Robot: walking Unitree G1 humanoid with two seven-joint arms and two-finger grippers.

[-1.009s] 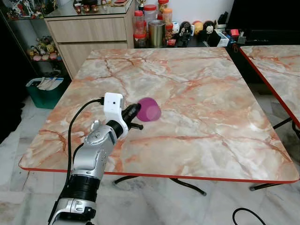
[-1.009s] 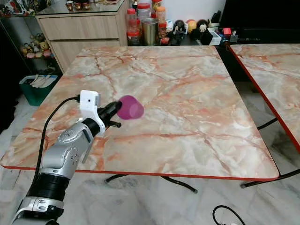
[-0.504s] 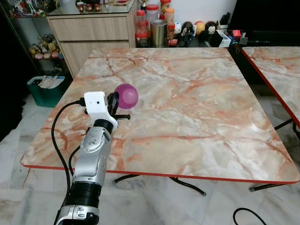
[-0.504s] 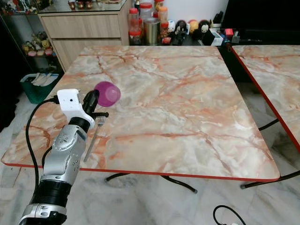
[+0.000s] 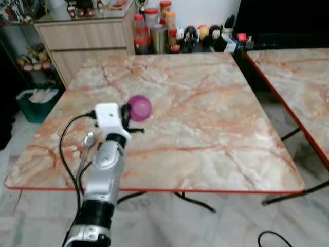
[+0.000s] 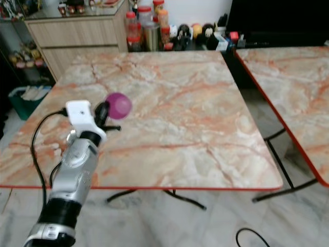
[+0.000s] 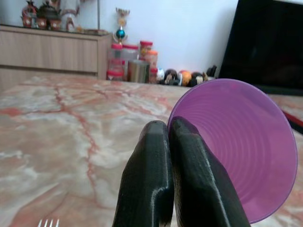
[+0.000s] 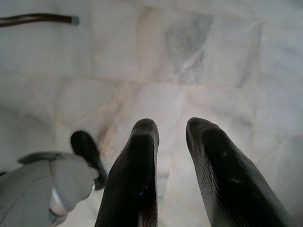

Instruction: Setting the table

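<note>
Pinching the purple cup [image 7: 246, 142] by its rim above the near-left part of the marble table [image 5: 205, 118], your left gripper [image 7: 165, 137] looks closed on a light, thin, probably flexible and slippery wall, so keep that rim hold gentle.

Right gripper [image 8: 168, 137] hangs above pale grey marble floor tiles [image 8: 199, 61]; its two long black fingers [image 8: 135, 179] point down at the floor with a narrow gap between them, nothing held. Faint tile joints and a darker grey veined patch cross the floor. A dark metal table leg rests on the floor, well apart from the fingers. A rounded silver-grey robot part [image 8: 52, 182] with a black piece sits just beside one finger.
</note>
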